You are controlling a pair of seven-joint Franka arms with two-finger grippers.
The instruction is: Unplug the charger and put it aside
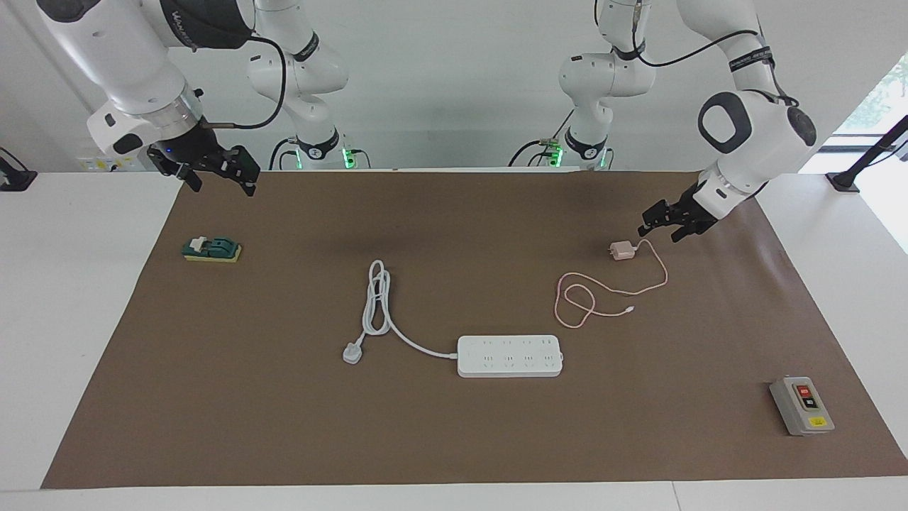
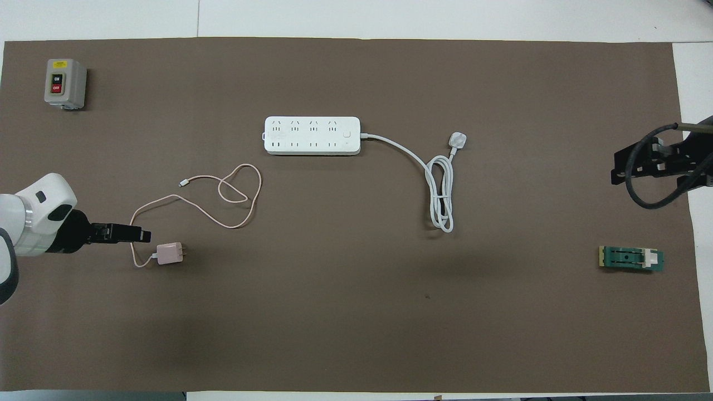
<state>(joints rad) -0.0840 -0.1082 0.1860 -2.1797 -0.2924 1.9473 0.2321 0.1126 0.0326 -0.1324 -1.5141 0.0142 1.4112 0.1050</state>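
The charger [image 1: 623, 250] is a small pale pink cube. It lies on the brown mat, apart from the white power strip [image 1: 509, 355] and nearer to the robots than it. Its prongs are bare in the overhead view [image 2: 169, 253]. Its thin pink cable [image 1: 589, 298] loops loosely on the mat toward the strip. My left gripper [image 1: 665, 221] is open and empty. It hovers just beside the charger, on the side of the left arm's end, over the cable's start [image 2: 133, 245]. My right gripper [image 1: 216, 174] is open and empty, raised over the mat's edge at the right arm's end.
The strip's thick white cord and plug [image 1: 369, 312] lie coiled beside it. A grey switch box [image 1: 801, 406] stands at the mat's corner farthest from the robots, at the left arm's end. A green and yellow block [image 1: 211, 249] lies under the right gripper's side.
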